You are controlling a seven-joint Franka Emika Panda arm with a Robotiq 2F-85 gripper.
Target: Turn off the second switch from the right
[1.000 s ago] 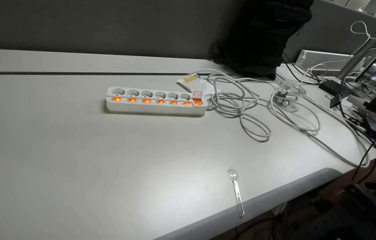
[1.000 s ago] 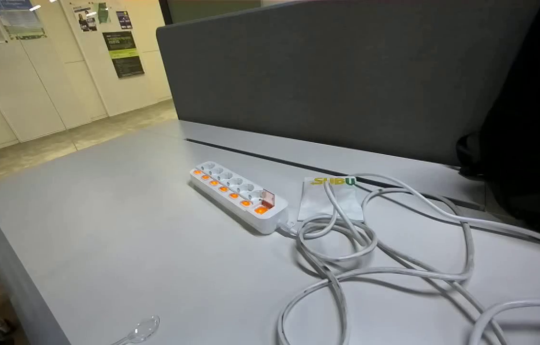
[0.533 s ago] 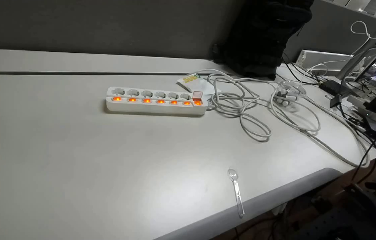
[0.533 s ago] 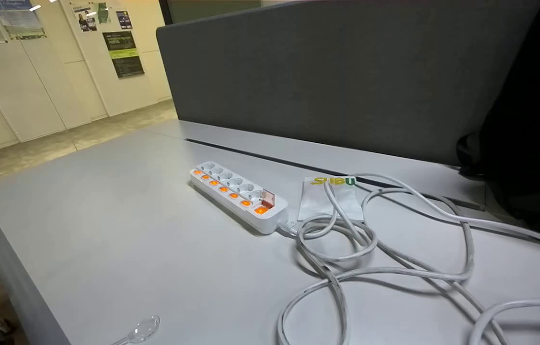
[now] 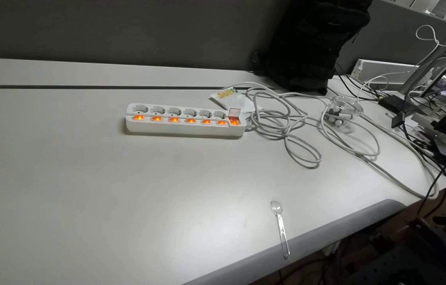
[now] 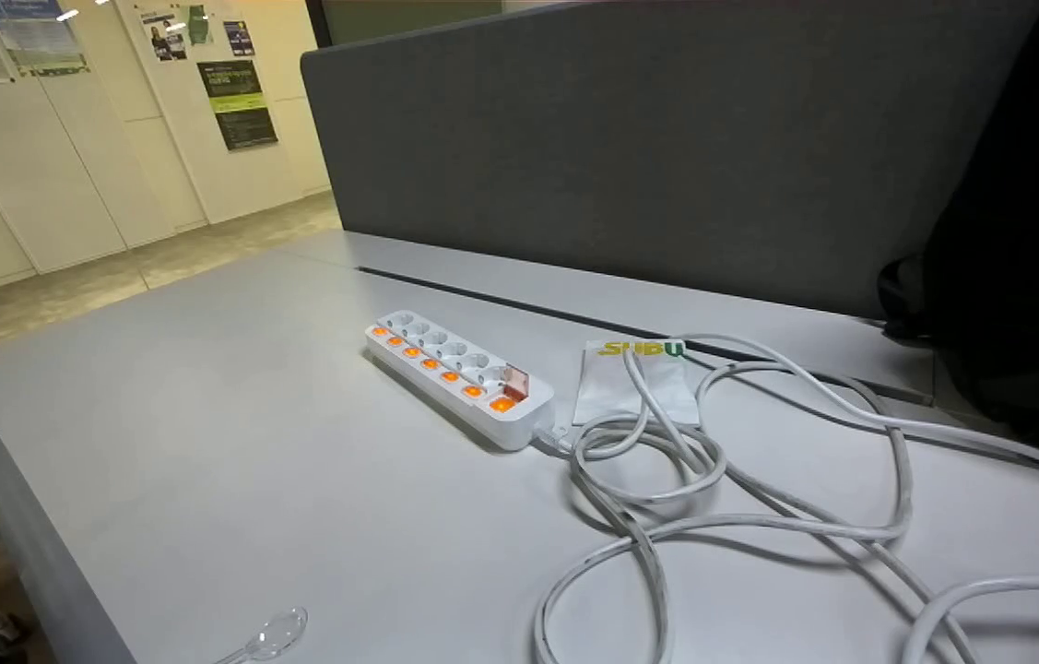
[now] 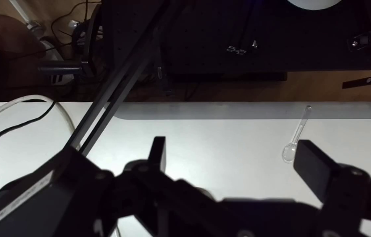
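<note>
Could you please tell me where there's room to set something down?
The largest bare patch of desk lies between the power strip, spoon and grey edge, continuing past the strip's end away from the looped cables. A narrower band is free between the strip and the dark groove. The cable side is crowded, with printed paper and the backpack.
</note>
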